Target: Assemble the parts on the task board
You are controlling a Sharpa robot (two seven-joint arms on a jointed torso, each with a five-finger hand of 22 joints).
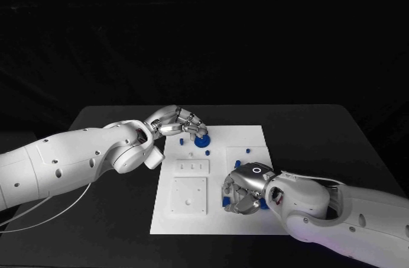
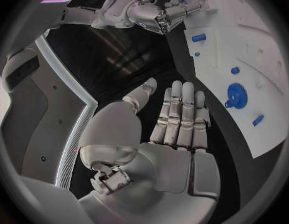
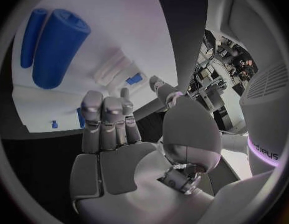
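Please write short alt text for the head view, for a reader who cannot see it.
Two white robot arms reach over a white task board on a black table. The left hand hovers beside a round blue part at the far edge, and the right hand curls over small blue parts near the front.

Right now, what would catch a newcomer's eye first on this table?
The white task board in the middle of the black table, dotted with small blue parts. The left hand hovers over its far edge beside a round blue part, holding nothing. The right hand sits low over the blue parts at the board's near right.
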